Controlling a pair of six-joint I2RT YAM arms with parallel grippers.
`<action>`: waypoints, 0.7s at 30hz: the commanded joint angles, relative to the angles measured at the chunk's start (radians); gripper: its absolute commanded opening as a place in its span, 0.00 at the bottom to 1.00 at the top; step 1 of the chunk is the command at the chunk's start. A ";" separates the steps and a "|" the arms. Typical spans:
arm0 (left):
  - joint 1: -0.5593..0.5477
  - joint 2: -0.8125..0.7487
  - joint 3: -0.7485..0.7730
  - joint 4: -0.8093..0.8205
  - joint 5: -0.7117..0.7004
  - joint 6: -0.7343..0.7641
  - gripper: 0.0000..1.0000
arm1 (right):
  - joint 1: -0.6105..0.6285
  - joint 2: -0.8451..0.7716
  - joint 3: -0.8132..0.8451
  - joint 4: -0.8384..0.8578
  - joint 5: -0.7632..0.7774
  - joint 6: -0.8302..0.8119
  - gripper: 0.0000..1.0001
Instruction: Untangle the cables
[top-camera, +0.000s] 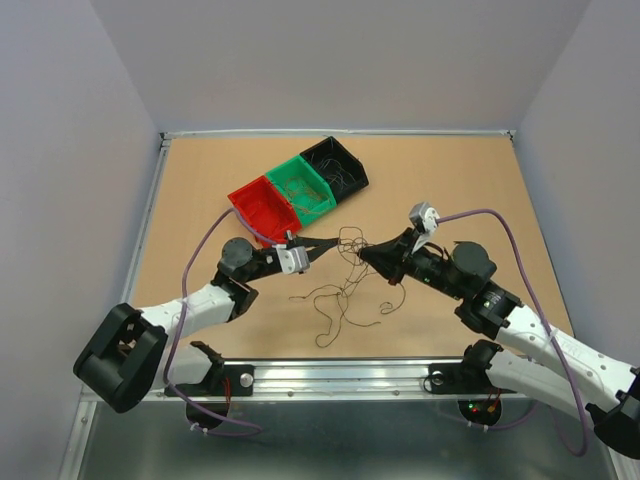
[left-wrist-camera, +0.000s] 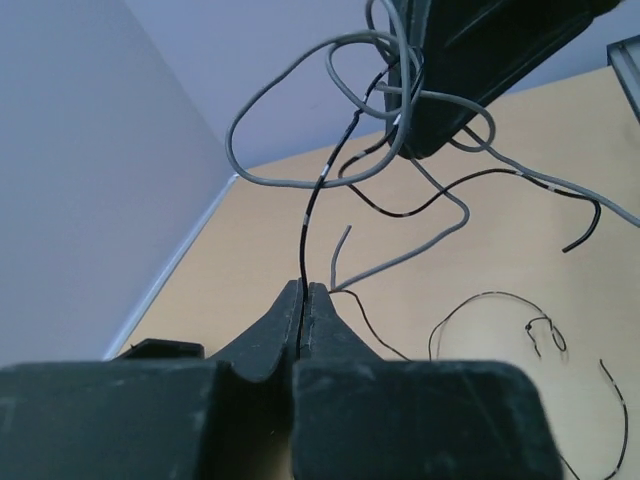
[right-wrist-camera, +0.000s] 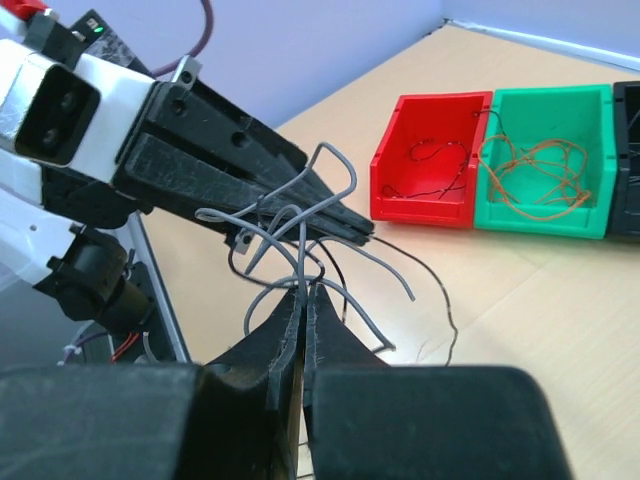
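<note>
The cables form a loose tangle hanging between my two grippers, with more thin dark loops trailing onto the table below. My left gripper is shut on a thin black cable that rises from its tips into the knot. My right gripper faces it from the right, a short gap away. It is shut on a grey cable of the same knot. Grey loops curl around the right gripper's tip. In the right wrist view the left gripper's fingers sit just behind the knot.
Three small bins stand in a row behind the left gripper: red, green and black. The red bin holds thin dark wires, the green one orange-brown wires. A metal rail runs along the near edge.
</note>
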 joint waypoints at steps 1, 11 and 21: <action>-0.006 -0.060 0.031 -0.003 0.067 0.023 0.00 | 0.007 -0.005 -0.023 0.048 0.092 0.012 0.00; 0.013 -0.108 0.062 -0.124 -0.169 0.006 0.00 | 0.007 -0.129 -0.075 -0.064 0.790 0.116 0.09; 0.189 -0.024 0.154 -0.145 -0.409 -0.195 0.00 | 0.007 -0.402 -0.169 -0.093 1.126 0.202 0.01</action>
